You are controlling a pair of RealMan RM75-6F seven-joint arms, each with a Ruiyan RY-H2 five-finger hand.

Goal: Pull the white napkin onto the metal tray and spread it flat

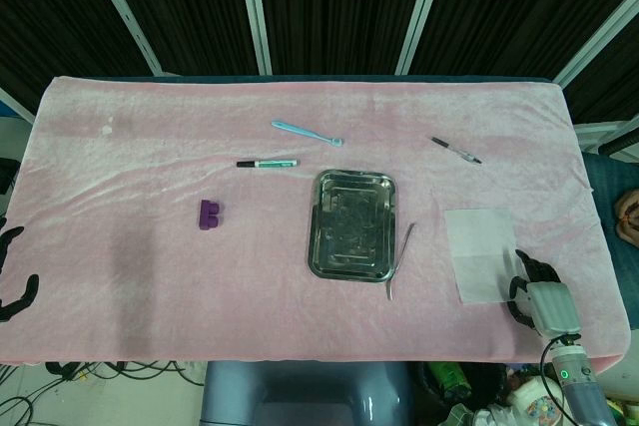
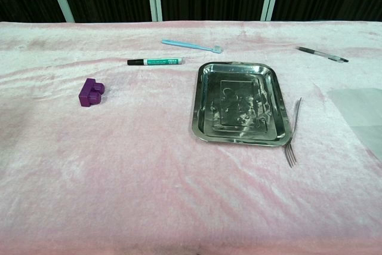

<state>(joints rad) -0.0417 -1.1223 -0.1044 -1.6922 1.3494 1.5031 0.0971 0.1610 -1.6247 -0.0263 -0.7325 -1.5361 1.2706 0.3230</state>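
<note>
A white napkin (image 1: 479, 252) lies flat on the pink cloth, right of the metal tray (image 1: 350, 223); in the chest view the napkin (image 2: 362, 113) runs off the right edge and the tray (image 2: 241, 102) sits mid-table with nothing in it. My right hand (image 1: 534, 296) rests at the napkin's near right corner, its dark fingers curled toward the sheet; whether they touch it I cannot tell. My left hand (image 1: 14, 281) shows only as dark fingers at the table's left edge, apart and holding nothing. Neither hand appears in the chest view.
A metal fork (image 1: 401, 258) lies between tray and napkin. Behind the tray are a green-labelled marker (image 1: 267, 163), a light blue toothbrush (image 1: 307, 133) and a pen (image 1: 456, 151). A purple block (image 1: 209, 214) sits left of the tray.
</note>
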